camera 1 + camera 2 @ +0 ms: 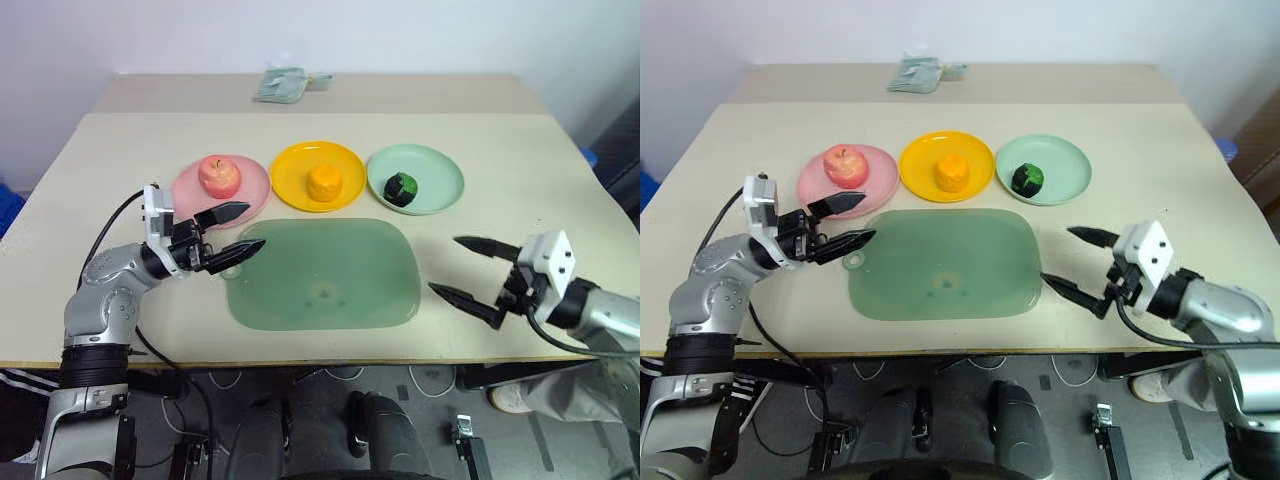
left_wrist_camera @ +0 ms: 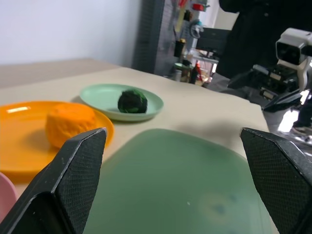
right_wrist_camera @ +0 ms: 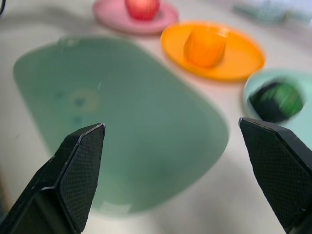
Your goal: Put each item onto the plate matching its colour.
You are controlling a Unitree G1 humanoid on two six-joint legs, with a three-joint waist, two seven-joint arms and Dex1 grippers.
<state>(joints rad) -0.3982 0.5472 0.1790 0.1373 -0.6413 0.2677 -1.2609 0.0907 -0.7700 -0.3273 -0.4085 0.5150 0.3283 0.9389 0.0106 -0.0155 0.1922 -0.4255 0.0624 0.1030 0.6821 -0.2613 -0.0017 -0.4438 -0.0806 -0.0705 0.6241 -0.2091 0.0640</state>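
A beige table (image 1: 520, 170) carries everything. At its middle lies a translucent green board (image 1: 325, 275), rounded at the corners, with nothing resting on it. Beyond the board three round plates are set in a row: a pink plate (image 1: 250, 190), a yellow-orange plate (image 1: 295, 165) and a mint green plate (image 1: 440, 175). The left gripper (image 1: 233, 232) is held over the board's left edge, near the pink plate, its two black fingers spread wide and nothing between them. The right gripper (image 1: 467, 268) is held just off the board's right edge, likewise spread wide and empty. A red-pink apple (image 1: 219, 176) sits on the pink plate, an orange fruit (image 1: 325, 183) on the yellow-orange plate, and a dark green lumpy ball (image 1: 401, 189) on the mint green plate. A crumpled greenish packet (image 1: 280, 84) lies at the table's far edge.
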